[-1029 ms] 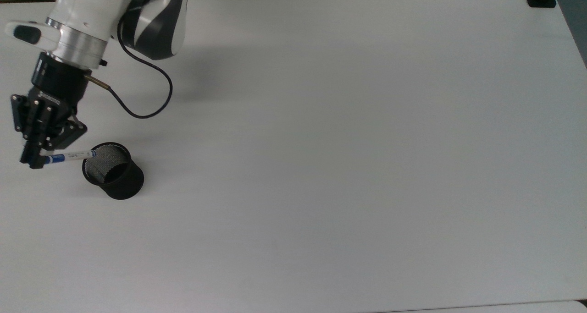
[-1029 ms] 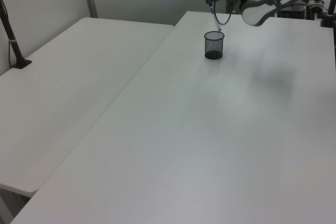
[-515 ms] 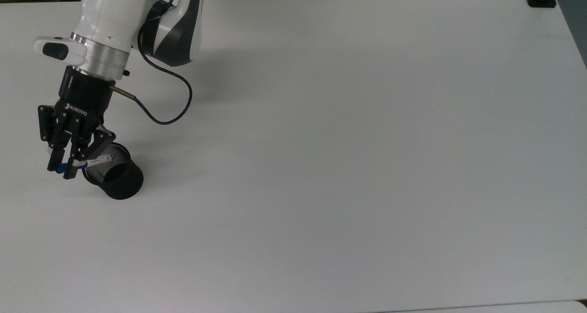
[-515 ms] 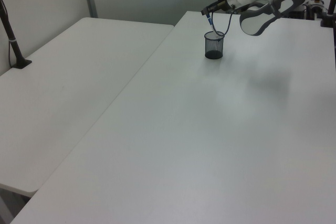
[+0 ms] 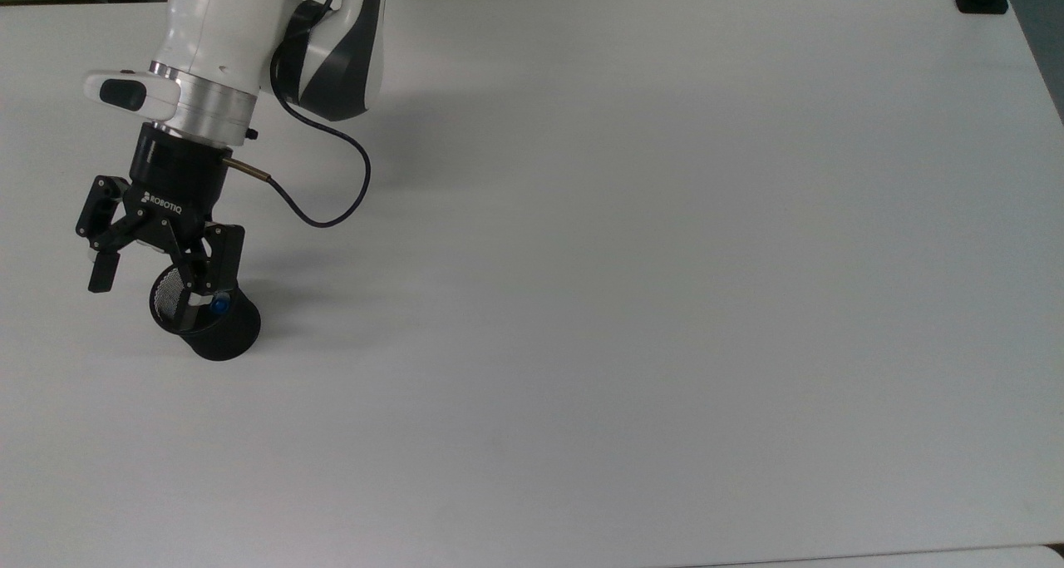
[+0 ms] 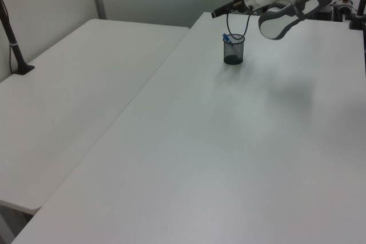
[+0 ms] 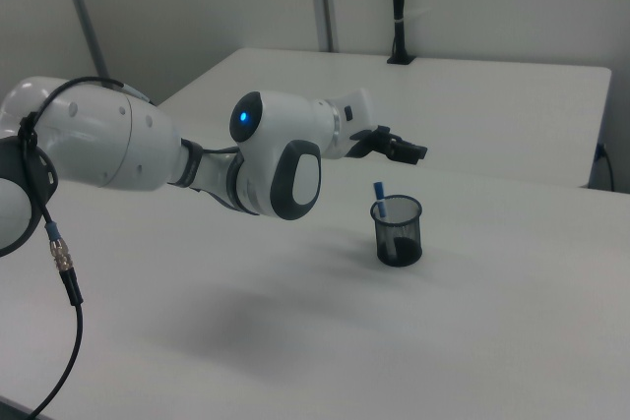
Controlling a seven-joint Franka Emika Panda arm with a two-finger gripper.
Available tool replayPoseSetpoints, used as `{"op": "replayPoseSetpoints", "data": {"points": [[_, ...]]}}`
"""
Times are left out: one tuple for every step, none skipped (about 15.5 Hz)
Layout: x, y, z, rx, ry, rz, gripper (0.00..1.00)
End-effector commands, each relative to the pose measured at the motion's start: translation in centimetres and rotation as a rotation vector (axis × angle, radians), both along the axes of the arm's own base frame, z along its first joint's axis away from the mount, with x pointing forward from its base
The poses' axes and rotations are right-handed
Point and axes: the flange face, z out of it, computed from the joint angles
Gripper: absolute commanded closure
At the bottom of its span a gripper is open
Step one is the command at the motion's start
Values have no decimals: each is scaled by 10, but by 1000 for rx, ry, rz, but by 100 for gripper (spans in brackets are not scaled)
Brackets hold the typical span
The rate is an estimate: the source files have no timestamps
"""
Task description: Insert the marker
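Black mesh cup (image 5: 208, 323) is standing near the bench's (image 5: 632, 260) left edge in the top view, marker (image 7: 379, 193) leaning inside; the hand (image 5: 150, 273) is hovering above, released.

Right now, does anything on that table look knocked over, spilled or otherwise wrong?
Nothing stands out. The black mesh cup stands upright on the white table, the marker leans inside it with its blue end poking above the rim, and the open claw hangs above it.
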Motion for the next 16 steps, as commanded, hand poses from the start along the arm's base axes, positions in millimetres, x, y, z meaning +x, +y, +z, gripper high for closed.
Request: {"op": "replayPoseSetpoints", "data": {"points": [[-11,8,13,74,33,-38,0],[-12,13,22,92,70,-46,0],[-13,22,33,111,132,-52,0],[-15,28,39,134,222,-67,0],[-18,39,48,155,307,-73,0],[-22,65,56,178,434,-69,0],[-25,85,60,189,516,-60,0],[-28,104,65,201,588,-53,0],[-32,122,67,226,662,-46,0],[-35,141,69,248,723,-29,0],[-39,156,70,266,787,-18,0],[-46,165,72,274,861,-19,0],[-54,177,79,267,926,1,0],[-64,185,85,263,971,31,0],[-73,186,93,275,1000,70,0],[-82,187,97,275,1027,120,0]]}}
